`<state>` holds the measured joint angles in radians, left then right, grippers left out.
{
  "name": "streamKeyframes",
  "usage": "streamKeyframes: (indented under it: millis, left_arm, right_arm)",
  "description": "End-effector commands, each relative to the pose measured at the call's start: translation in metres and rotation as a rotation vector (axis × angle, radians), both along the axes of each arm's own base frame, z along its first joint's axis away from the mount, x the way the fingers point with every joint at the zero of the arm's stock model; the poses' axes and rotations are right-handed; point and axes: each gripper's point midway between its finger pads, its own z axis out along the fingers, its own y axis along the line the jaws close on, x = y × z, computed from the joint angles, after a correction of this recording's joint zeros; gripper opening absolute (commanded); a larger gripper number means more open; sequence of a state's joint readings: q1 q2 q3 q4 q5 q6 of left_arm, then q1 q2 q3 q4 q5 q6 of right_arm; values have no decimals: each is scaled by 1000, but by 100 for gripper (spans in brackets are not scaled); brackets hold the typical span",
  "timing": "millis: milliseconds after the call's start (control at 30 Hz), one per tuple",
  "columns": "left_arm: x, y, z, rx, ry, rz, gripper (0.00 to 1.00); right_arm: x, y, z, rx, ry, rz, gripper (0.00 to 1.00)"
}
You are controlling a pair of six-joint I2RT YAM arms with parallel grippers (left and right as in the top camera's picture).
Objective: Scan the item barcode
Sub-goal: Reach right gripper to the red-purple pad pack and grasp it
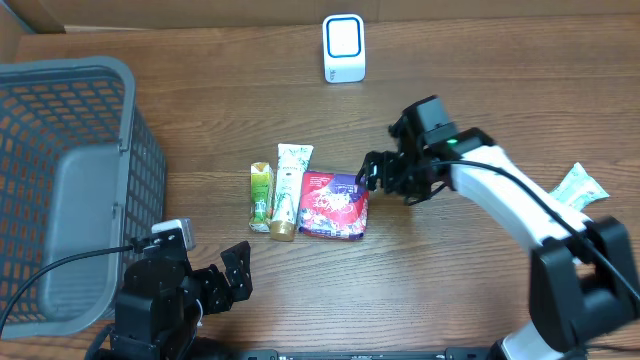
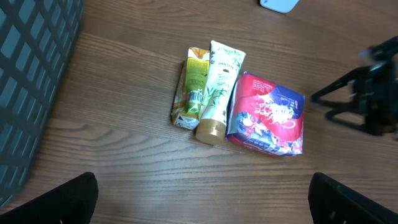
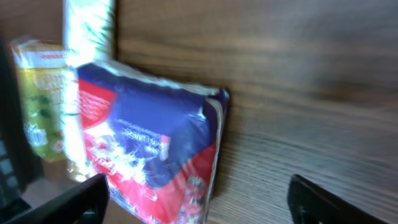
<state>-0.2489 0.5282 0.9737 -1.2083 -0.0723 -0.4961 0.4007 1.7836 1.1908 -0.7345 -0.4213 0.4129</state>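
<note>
Now the right gripper (image 1: 371, 178) is seen low over the table (image 1: 450, 290), jaws spread wide and nothing clasped, just beside the right edge of the red-and-blue packet (image 1: 334, 204). That packet is laid flat mid-table, touching a white tube (image 1: 288, 188); a yellow-green carton (image 1: 261, 196) is set alongside. The left gripper (image 1: 228, 278) is spread wide too, empty, near the grey basket (image 1: 60, 180).

mock shop checkout on test bench: grey shopping basket (image 1: 146, 160), white barcode scanner (image 1: 343, 47), packaged goods (image 1: 333, 205) sat on wooden table (image 1: 230, 100).
</note>
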Motion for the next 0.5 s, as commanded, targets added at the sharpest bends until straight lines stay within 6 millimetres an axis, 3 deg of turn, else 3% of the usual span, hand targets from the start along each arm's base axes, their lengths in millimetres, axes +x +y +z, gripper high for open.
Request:
streamKeyframes:
  millis: [0, 100, 467]
  left_arm:
    - [0, 2, 0, 9, -5, 8, 100]
    - [0, 2, 0, 9, -5, 8, 100]
    - [0, 2, 0, 9, -5, 8, 100]
  right_arm:
    - [-14, 11, -21, 32, 102, 16, 70]
    - [-18, 15, -26, 43, 128, 26, 48]
    - [-16, 18, -27, 61, 139, -15, 44]
